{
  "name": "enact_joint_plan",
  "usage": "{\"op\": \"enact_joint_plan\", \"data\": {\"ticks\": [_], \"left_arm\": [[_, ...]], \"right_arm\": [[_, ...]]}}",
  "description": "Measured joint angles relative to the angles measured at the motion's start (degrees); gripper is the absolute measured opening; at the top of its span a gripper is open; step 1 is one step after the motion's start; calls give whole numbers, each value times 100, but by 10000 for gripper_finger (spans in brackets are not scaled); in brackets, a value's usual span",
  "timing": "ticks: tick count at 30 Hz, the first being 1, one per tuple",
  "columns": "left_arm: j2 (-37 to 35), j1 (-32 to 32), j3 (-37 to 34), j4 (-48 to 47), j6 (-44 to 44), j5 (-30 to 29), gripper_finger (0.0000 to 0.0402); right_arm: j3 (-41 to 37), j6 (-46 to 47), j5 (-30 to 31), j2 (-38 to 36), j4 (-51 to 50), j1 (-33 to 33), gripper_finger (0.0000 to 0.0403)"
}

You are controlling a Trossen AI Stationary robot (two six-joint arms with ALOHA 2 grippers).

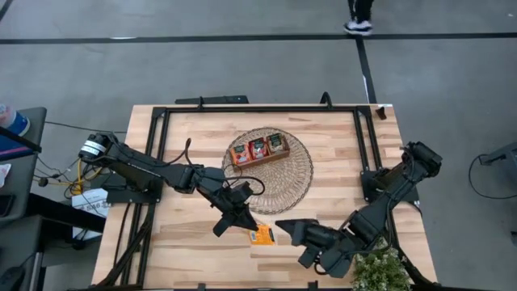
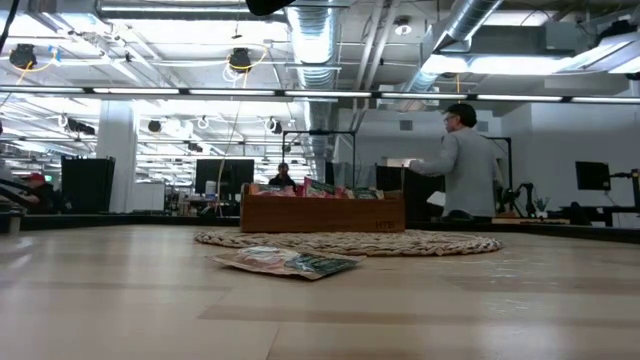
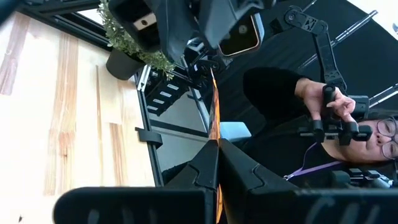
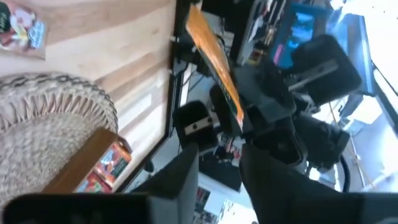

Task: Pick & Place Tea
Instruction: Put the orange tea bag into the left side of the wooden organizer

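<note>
Wooden planks make up the desk [image 1: 339, 162], and on it a round woven mat [image 1: 295, 182] carries a brown wooden tray [image 1: 257, 161] whose three compartments hold red-orange tea sachets [image 1: 258, 147]. In the high view the left tool [image 1: 242, 220] reaches in over the front middle of the desk, just in front of the mat. Its wrist view shows its two dark fingers [image 3: 202, 168] pressed together on the edge of one thin orange sachet [image 3: 214, 115], which stands up edge-on from between them. One more tea sachet [image 1: 262, 235] lies flat on the desk; the low view shows it as a flat packet [image 2: 288, 262] resting on the boards in front of the mat. The right tool [image 1: 289, 228] comes in from the front right corner and points toward the left one, just beside the sachet the left one holds. Its fingers [image 4: 186, 171] stand apart with nothing between them. A small green plant [image 1: 378, 271] sits at the front right corner. Beyond the desk a person [image 2: 465, 160] stands in the room.
</note>
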Motion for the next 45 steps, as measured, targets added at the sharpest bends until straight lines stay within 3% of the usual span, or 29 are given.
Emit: {"op": "enact_joint_plan", "data": {"ticks": [6,13,20,28,38,45], "left_arm": [[0,0,0,1,-17,-4,0],[1,0,0,-29,-19,-11,0],[2,0,0,-83,-41,-45,0],[2,0,0,-81,-41,-141,0],[-10,0,12,-122,-257,-430,12],[-35,-37,1106,-1995,253,-592,76]], "right_arm": [[-1,-180,-528,65,112,-109,162],[-7,-459,-742,162,658,-246,168],[0,-536,-969,153,717,-287,134],[0,-544,-1029,153,702,-327,10],[0,-250,-959,153,131,-366,0],[0,867,-975,151,-810,-366,0]]}}
